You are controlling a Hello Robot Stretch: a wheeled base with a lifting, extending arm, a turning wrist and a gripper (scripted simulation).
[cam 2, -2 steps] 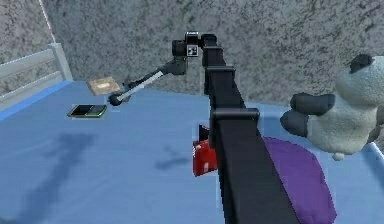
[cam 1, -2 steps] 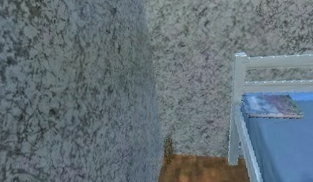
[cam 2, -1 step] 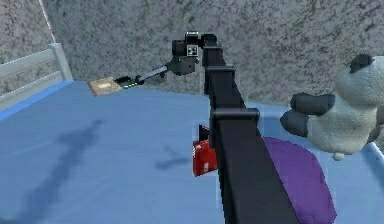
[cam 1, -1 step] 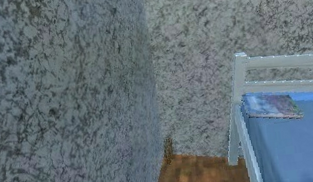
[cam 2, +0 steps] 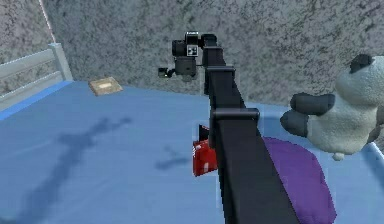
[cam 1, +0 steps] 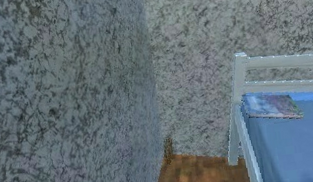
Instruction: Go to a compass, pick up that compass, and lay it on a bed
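We are observing a small red object (cam 2: 204, 158) with a white patch. It is lying on the blue bed (cam 2: 90, 160), against the left side of the dark arm (cam 2: 240, 140) and partly hidden by it. It is too small for us to confirm it as a compass.

The object is lying well apart from the gripper (cam 2: 168, 71). The gripper is reaching farther out over the mattress, near the speckled grey wall (cam 2: 290, 40). We cannot tell whether the gripper is holding anything.

A flat tan book (cam 2: 105, 86) is resting on the bed beyond the gripper, toward the white bed frame (cam 2: 35, 70). To the right of the arm, a purple pillow (cam 2: 300, 180) is lying beside a plush panda (cam 2: 345, 105).

In the forward view, we are seeing the bed's corner (cam 1: 303, 145) at the right, with a different, blue-and-purple book (cam 1: 270, 105) lying on it near the frame (cam 1: 238, 98). The wall (cam 1: 54, 92) and a strip of wooden floor (cam 1: 196, 175) are showing to the left of the bed.
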